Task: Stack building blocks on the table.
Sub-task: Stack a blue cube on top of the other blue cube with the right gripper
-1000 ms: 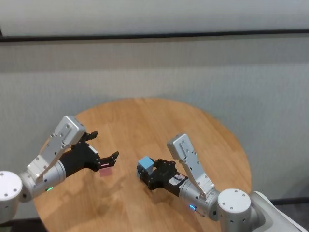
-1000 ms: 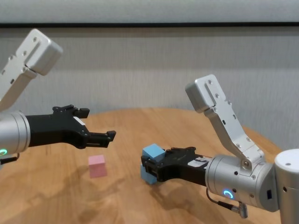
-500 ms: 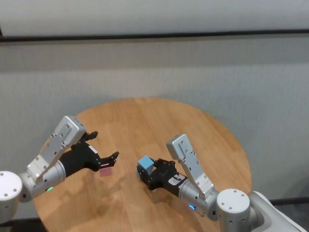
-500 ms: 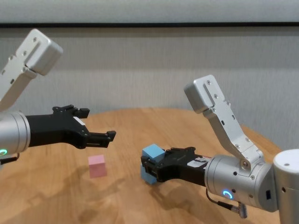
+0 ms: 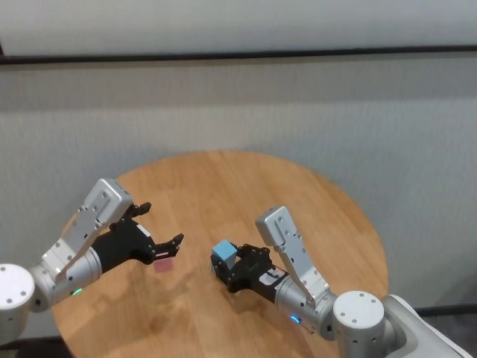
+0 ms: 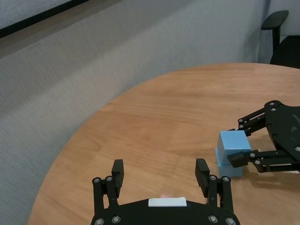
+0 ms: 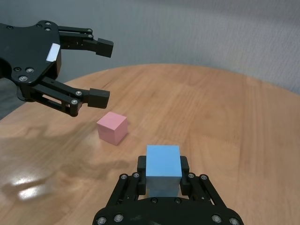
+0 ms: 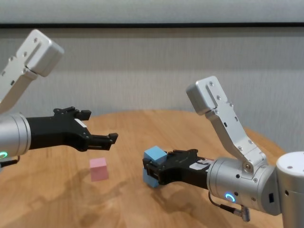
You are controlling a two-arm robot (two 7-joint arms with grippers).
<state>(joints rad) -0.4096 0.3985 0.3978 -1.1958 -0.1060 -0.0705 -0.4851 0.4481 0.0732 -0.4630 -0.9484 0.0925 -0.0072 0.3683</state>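
Little has moved: right gripper (image 8: 151, 171) stays clamped on the upper blue block (image 8: 155, 155); left gripper (image 8: 100, 127) hovers spread.

Even indoor light; soft tabletop glare

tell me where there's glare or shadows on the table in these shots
Right wrist view: a bright glare patch on the table near the left gripper's soft shadow. Chest view: faint arm shadows by the pink block. Head view: even light, dim shadow under the right gripper.
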